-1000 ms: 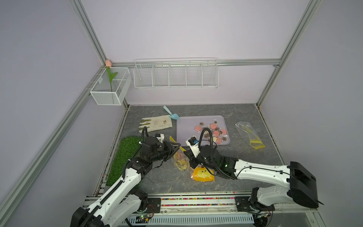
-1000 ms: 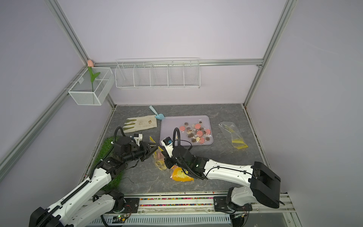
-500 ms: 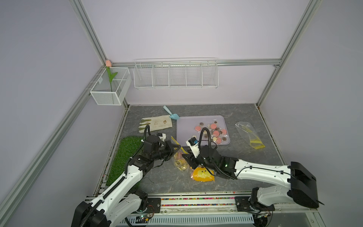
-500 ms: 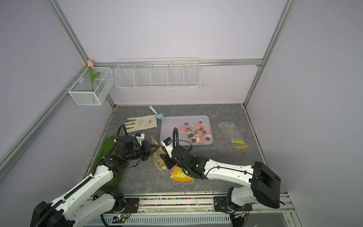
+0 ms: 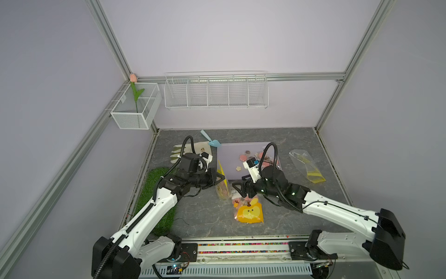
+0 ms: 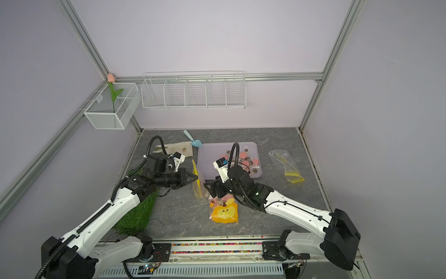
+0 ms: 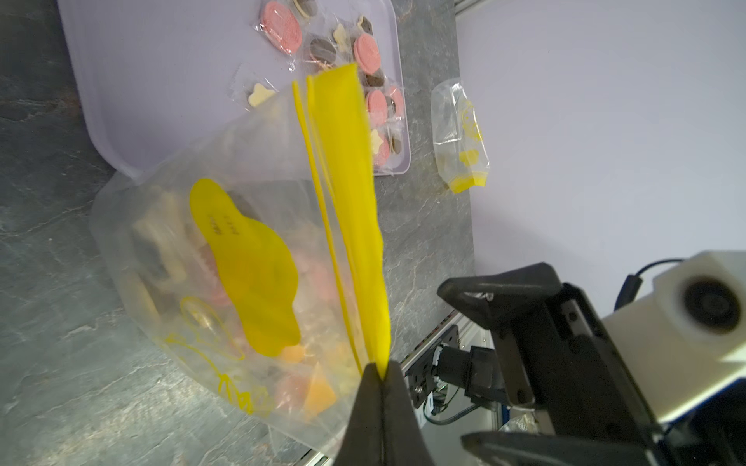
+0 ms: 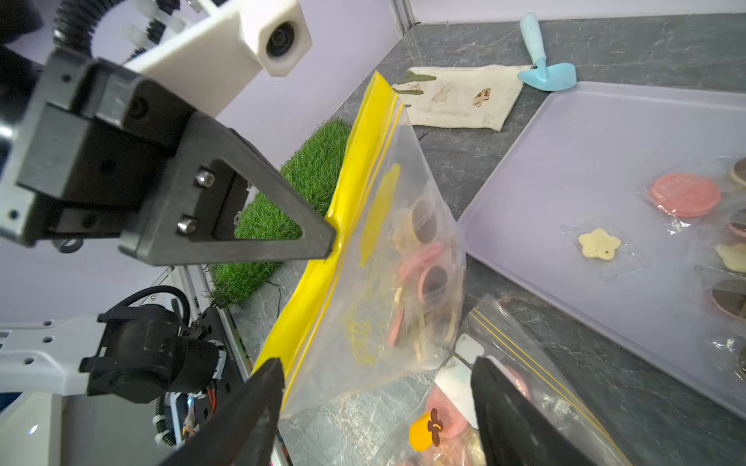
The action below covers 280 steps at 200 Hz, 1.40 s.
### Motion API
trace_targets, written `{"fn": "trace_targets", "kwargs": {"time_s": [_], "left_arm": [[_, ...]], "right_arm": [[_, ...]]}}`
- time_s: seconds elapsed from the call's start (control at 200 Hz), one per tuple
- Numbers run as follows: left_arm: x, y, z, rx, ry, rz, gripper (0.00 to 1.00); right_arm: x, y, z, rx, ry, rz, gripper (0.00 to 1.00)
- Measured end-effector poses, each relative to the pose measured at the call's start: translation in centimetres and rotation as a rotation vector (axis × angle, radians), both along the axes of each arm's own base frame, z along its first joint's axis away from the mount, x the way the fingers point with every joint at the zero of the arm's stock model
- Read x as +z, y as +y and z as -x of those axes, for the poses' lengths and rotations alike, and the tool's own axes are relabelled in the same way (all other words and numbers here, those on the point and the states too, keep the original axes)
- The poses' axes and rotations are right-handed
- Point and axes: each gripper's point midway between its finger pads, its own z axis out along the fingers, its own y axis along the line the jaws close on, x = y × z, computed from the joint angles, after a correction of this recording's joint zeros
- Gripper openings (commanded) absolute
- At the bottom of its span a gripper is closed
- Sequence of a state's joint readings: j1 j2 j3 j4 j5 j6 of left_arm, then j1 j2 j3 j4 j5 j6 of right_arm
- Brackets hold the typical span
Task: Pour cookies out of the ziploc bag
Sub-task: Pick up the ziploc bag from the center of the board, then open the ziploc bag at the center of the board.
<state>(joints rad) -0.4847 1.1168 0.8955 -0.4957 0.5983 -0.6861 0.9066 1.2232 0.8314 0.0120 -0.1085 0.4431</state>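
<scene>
- since a second ago the right gripper (image 5: 236, 189) has spread its jaws wide and now holds nothing.
- the left gripper (image 5: 222, 180) has its jaws pressed together on the yellow zip strip (image 7: 351, 210) of the clear plastic ziploc bag (image 5: 222, 188), at mid-frame in both top views.
- small pink, cream and brown toy cookies (image 8: 426, 262) bunch inside the bag. it stands over the grey marbled table (image 5: 198, 217), just below the lilac plastic tray (image 5: 228, 154).
- the strip's long axis climbs up-frame toward the tray.
- the bag lies just left of the open right jaws, between both arms. the right arm looks nearer its free lower end, likely the next grasp.
</scene>
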Motion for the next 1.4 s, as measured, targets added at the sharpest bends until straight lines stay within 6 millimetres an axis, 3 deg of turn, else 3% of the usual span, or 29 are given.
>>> {"fn": "trace_targets", "kwargs": {"time_s": [0.25,0.52,0.69,0.87,1.17,1.26,1.4], "left_arm": [[-1.6,-0.1,1.0,-0.081,0.022,-0.041,0.0],[-1.2,-0.2,1.4,-0.115,-0.002,-0.031,0.0],[-1.0,-0.4,1.6,-0.126,-0.005,-0.02,0.0],[-0.9,-0.7,1.8,-0.137,-0.007,-0.014,0.0],[-1.2,-0.7,1.7,-0.135,-0.013,-0.009,0.0],[-1.5,-0.7,1.8,-0.134,-0.012,-0.011,0.2],[-1.8,-0.2,2.2,-0.119,-0.009,-0.012,0.24]], "right_arm": [[-1.2,0.2,-1.1,0.033,0.18,-0.081,0.58],[-0.9,4.1,-2.6,0.105,0.271,-0.175,0.49],[-1.0,5.4,-3.1,0.127,0.3,-0.221,0.4],[-0.9,5.9,-3.2,0.135,0.313,-0.247,0.22],[-0.4,6.0,-3.3,0.131,0.312,-0.268,0.07],[-0.7,5.9,-3.3,0.128,0.316,-0.264,0.07],[-0.8,5.8,-3.4,0.121,0.315,-0.262,0.07]]}}
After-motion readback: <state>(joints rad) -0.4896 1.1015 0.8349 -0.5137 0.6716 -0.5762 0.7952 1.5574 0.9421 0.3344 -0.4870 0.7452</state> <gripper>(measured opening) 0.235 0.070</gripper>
